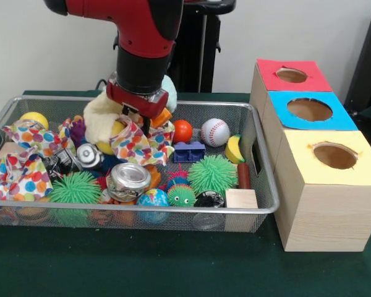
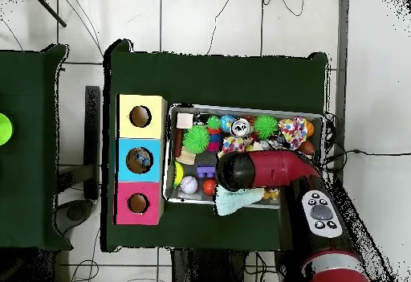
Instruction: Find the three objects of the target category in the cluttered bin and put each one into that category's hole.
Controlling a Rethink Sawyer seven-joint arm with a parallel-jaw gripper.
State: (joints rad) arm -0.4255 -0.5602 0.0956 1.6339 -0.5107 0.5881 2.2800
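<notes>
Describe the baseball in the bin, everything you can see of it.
The baseball is a white ball with red stitching, looking clean and whole. It sits toward the back of the wire bin, on the side nearest the boxes, between an orange ball and a yellow piece. Nothing covers it. The gripper is away from it, over the polka-dot cloth.

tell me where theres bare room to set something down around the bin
The green tablecloth is bare in front of the wire bin and the wooden boxes. Inside the bin it is crowded edge to edge with toys, and the gripper is down among them.
</notes>
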